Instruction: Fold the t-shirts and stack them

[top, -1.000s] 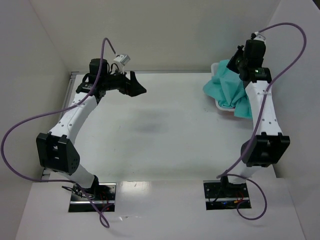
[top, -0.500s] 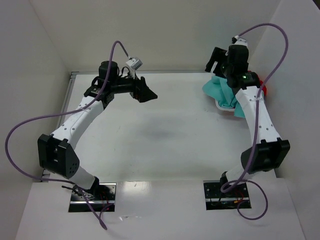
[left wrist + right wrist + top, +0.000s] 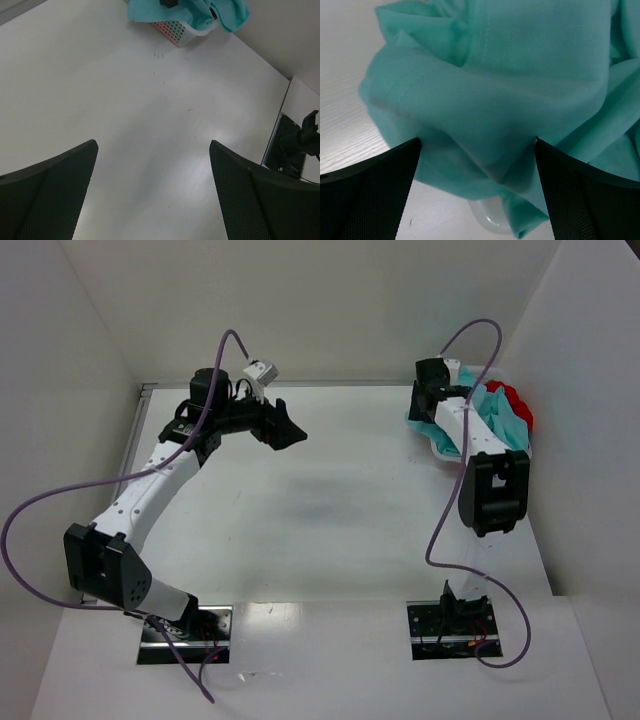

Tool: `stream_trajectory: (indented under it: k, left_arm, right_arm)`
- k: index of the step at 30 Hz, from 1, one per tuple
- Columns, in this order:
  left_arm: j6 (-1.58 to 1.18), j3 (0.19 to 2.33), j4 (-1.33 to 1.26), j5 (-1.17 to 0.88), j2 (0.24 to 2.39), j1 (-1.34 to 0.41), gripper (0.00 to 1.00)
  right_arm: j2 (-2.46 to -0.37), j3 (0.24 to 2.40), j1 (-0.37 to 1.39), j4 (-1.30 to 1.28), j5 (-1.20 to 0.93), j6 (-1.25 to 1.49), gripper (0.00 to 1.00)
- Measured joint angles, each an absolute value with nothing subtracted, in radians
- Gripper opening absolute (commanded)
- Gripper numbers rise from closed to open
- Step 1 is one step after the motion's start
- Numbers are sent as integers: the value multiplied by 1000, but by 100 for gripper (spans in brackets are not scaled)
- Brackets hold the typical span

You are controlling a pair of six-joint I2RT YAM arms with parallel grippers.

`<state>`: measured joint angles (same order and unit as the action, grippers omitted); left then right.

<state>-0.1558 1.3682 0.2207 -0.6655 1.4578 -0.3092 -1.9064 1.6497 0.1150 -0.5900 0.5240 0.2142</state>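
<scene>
Your right gripper (image 3: 476, 142), jaws apart, hangs just over the teal shirt (image 3: 520, 65) heaped on the basket (image 3: 176, 33) at far right; your left gripper (image 3: 153, 145), also apart, sits well left.

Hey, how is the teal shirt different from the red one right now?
The teal t-shirt shows a lot of cloth; the red t-shirt shows only a small patch. The teal one spills over the basket rim toward the table; the red one sits at the pile's right side in the top view. Both lie crumpled and unfolded at the white basket.
</scene>
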Motion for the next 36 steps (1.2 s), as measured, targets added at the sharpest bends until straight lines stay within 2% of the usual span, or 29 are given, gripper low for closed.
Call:
stream_trajectory:
  k: [1,3,4,5,6,8,9,11,14,23,36]
  left_arm:
    - [-156,1368,223,-664,1459,-309,100]
    - [-156,1368,224,-660,1466,-309,100]
    - [-156,1368,224,-659,1472,-309,100]
    - [-156,1368,224,-658,1481,-309,100]
    - [-156,1368,224,-658,1490,-309,100]
    - [-156,1368,227,-656,1510,-309,100]
    - [-156,1368,229,-656,1519,-309,100]
    - [-156,1368,234,-654,1537,-309,100]
    - [-156,1368,238,-652,1555,-309,100]
    - [-164,1369,218,-683,1565,-309,100]
    - [-218,1399,138,-879,1610,-313,100]
  right_arm:
    - [-1928,1655,115,-591,544,211,100]
    - [-1965,1657,115,-595,576,203,89]
    - [-1978,1657,115,-596,588,199,79]
    - [-1988,1657,115,-596,592,198,55]
    - [-1993,1657,115,-596,593,191,43]
    - [-1994,1657,123,-596,600,193,26]
    - [-1994,1657,125,-595,612,190,14]
    - [-1992,1668,125,-589,633,190,4]
    - [-1988,1670,121,-589,642,197,0]
    - [-1887,1736,117,-620,558,200,0]
    - [-1631,1893,113,-683,344,213,0]
